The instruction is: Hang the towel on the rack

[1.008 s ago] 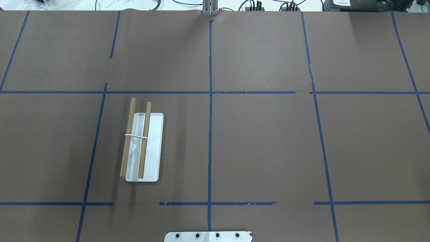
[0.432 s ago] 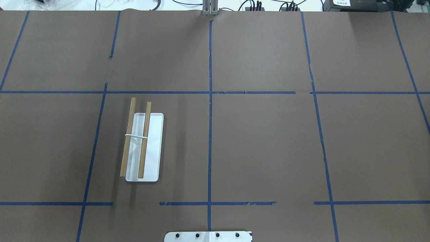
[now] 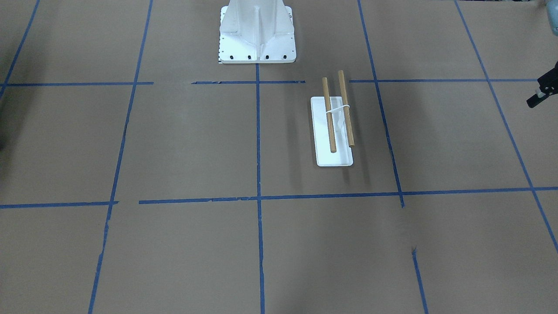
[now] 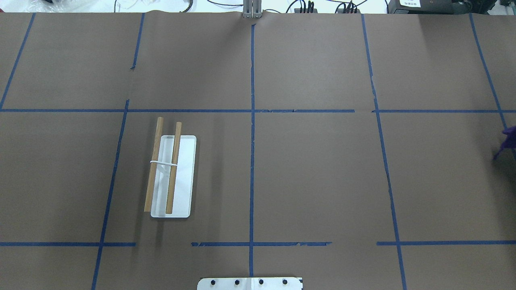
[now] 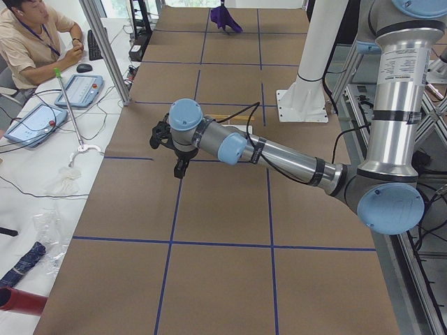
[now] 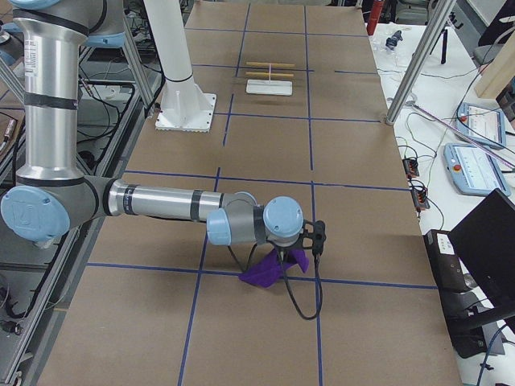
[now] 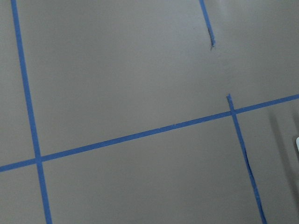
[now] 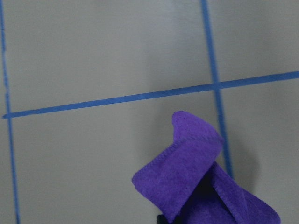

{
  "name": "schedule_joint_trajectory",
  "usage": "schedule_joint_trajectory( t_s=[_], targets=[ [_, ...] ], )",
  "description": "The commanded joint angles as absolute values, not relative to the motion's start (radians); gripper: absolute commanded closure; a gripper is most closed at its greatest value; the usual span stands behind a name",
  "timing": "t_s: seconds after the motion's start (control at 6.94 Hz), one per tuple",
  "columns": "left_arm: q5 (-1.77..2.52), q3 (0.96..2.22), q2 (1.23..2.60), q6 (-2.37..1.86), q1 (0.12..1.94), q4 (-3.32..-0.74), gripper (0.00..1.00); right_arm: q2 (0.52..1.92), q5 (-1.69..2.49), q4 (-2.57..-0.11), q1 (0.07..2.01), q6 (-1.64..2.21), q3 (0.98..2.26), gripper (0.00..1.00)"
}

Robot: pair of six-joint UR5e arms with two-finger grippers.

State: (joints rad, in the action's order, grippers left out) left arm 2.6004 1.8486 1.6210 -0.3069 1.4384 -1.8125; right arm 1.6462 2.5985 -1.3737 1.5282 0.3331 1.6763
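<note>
**Bunched towel faces a long carry to the rack**

The left claw (image 5: pixel 159 137) hangs over the desk (image 4: pixel 314 181) toward 9 o'clock; its opening cannot be told. The rack (image 4: pixel 171 175) stands at 8 o'clock, rods bare. At 3 o'clock the purple towel (image 4: pixel 508 139) dangles crumpled beneath the right claw (image 6: pixel 310 241), held in its shut grip. A loose pinch could drop it midway, and bunched cloth could snag one rod and tip the rack.

A brown-papered table (image 4: pixel 314 181) gridded with blue tape (image 4: pixel 252 161) carries a white bolted pedestal (image 3: pixel 257 35) at the middle of the robot-side edge. The rack (image 4: pixel 183 177) stands apart from it, toward the left edge.
</note>
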Motion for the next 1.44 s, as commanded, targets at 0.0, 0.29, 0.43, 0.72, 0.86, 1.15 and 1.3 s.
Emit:
schedule_joint_trajectory(
  t_s=[0.0, 0.29, 0.43, 0.72, 0.86, 1.15, 1.3],
  targets=[
    [2.640, 1.833, 1.672, -0.731, 1.344, -2.089, 0.00, 1.501, 2.631, -1.371, 1.326, 0.730, 1.833, 1.00],
    [2.637, 1.818, 1.774, -0.938, 1.241, -2.125, 0.00, 1.235, 2.585, -1.368, 1.107, 1.238, 1.885, 1.00],
    [2.623, 1.810, 1.875, -1.053, 1.195, -2.125, 0.00, 1.133, 2.500, -1.368, 1.006, 1.390, 1.891, 1.00],
    [2.486, 1.804, 2.012, -1.349, 1.047, -2.126, 0.00, 0.999, 2.374, -1.368, 0.829, 1.631, 1.910, 1.00],
    [2.482, 1.771, 2.090, -1.535, 0.975, -2.129, 0.00, 0.939, 2.296, -1.368, 0.757, 1.694, 1.911, 1.00],
    [2.421, 1.724, 2.183, -1.722, 0.915, -2.143, 0.00, 0.878, 2.223, -1.373, 0.692, 1.689, 1.905, 1.00],
    [2.402, 1.723, 2.201, -1.756, 0.882, -2.143, 0.00, 0.853, 2.182, -1.374, 0.674, 1.674, 1.904, 1.00]
  ],
)
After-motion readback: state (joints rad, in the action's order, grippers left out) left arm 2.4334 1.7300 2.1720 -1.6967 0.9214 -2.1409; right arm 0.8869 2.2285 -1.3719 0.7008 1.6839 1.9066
